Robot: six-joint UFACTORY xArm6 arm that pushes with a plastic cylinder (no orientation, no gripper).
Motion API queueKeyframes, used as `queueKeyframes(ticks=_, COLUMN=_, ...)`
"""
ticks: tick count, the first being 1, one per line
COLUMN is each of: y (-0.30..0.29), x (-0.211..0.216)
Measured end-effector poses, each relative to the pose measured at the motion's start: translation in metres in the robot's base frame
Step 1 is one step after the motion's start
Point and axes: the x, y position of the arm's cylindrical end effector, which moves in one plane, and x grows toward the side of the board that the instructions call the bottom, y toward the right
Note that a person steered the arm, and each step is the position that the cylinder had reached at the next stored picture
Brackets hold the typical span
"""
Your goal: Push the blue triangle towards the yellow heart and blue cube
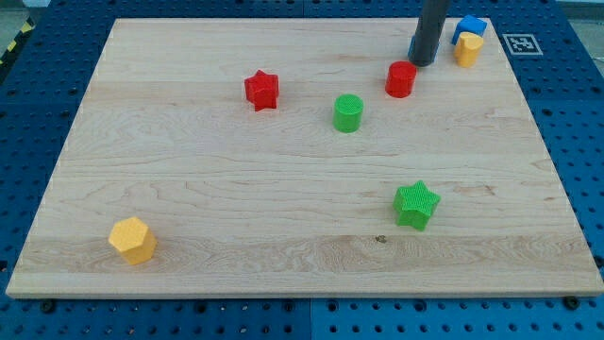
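Note:
My tip [421, 62] rests on the board near the view's top right. It is just above and right of a red cylinder [401, 79] and close to it. The yellow heart [467, 50] lies to the tip's right, with the blue cube [470, 26] touching it just above. The blue triangle shows only partly in the camera view; the dark rod [430, 28] hides most of it.
A red star [261, 90] lies at upper centre-left and a green cylinder [348, 112] left of and below the red cylinder. A green star [416, 204] is at lower right, a yellow hexagon [132, 240] at lower left. The wooden board [189, 189] sits on a blue pegboard.

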Motion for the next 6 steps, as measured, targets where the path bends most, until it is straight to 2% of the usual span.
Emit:
queueKeyframes(ticks=2, y=-0.038, x=-0.028)
queueKeyframes(ticks=6, y=0.003, x=-0.037)
